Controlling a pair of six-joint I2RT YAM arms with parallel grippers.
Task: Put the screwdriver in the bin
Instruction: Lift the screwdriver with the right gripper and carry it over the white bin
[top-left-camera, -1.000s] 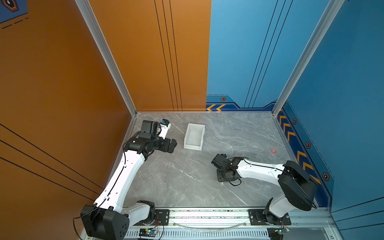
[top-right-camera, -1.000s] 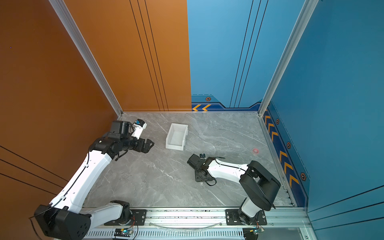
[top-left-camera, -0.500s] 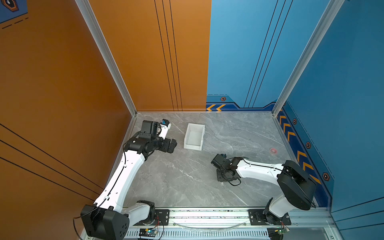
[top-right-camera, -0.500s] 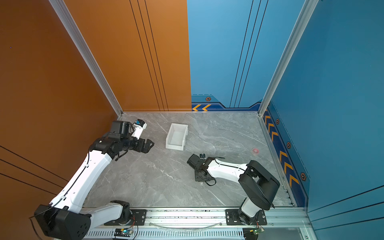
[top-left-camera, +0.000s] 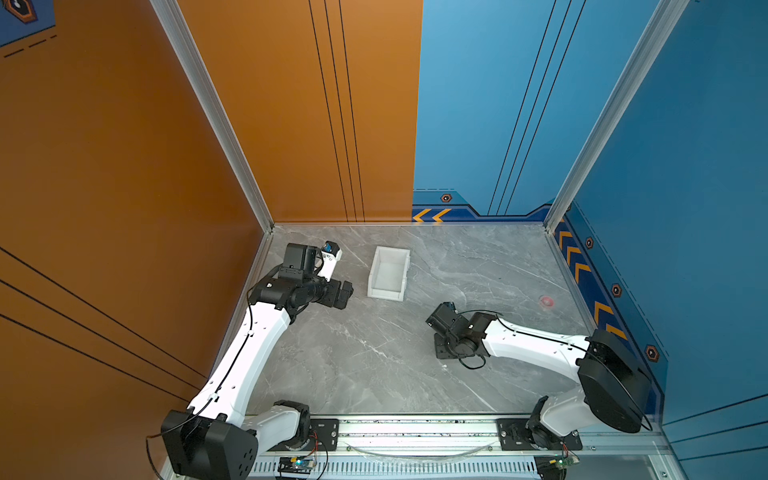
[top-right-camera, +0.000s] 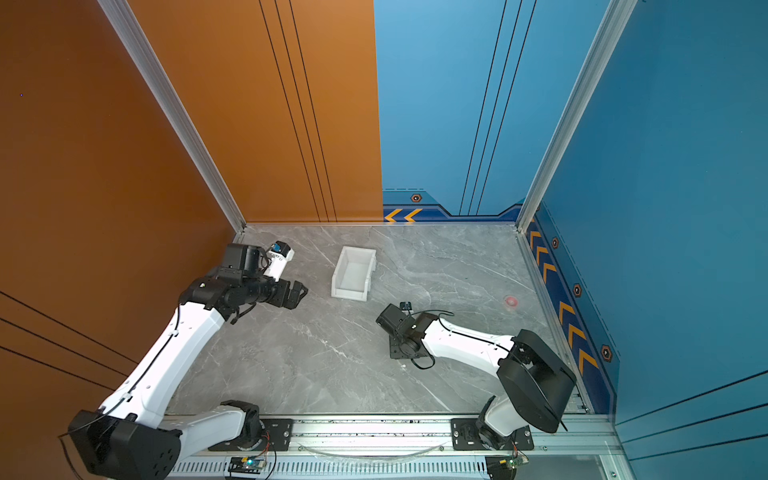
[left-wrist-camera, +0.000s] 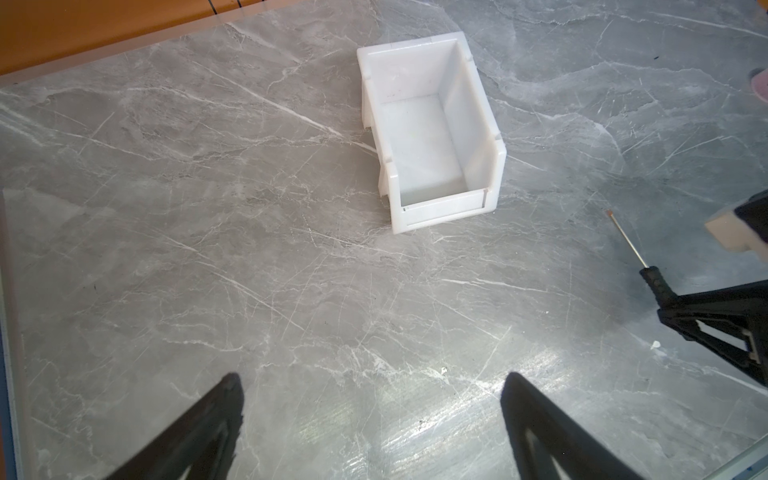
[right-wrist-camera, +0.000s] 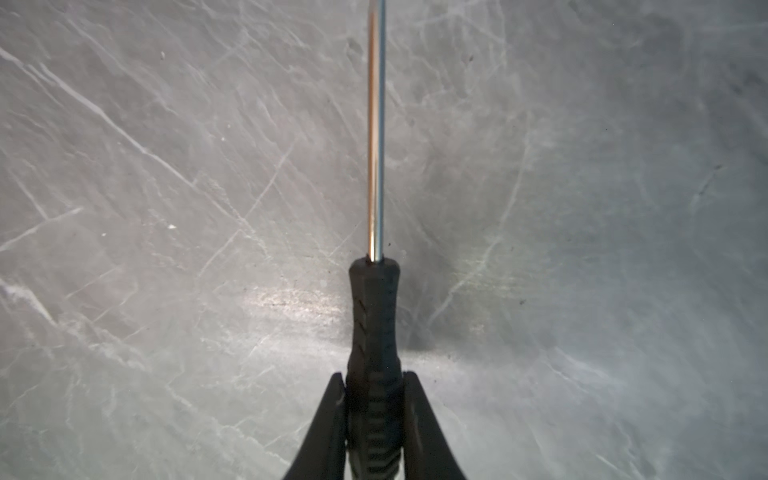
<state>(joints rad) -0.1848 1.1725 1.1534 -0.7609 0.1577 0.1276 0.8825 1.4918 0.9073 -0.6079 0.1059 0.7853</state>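
Screwdriver (right-wrist-camera: 374, 316) — black handle pinched between the right gripper's (right-wrist-camera: 374, 376) fingers, shaft pointing out ahead, low over the middle of the worktop (top-left-camera: 374, 353), apart from the bin (left-wrist-camera: 476, 120). Bin — upright, nearer the back edge. Left gripper (left-wrist-camera: 372, 376): fingers spread wide.

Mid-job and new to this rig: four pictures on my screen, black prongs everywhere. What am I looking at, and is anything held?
Two white robot arms reach over a gray marble-look table. Both top views look down on the whole scene; the two close-ups come from cameras on each wrist. The black prongs are the claws. The left claw is open, holding nothing, facing the white bin, which is empty. The right claw is shut on the screwdriver by its black handle.
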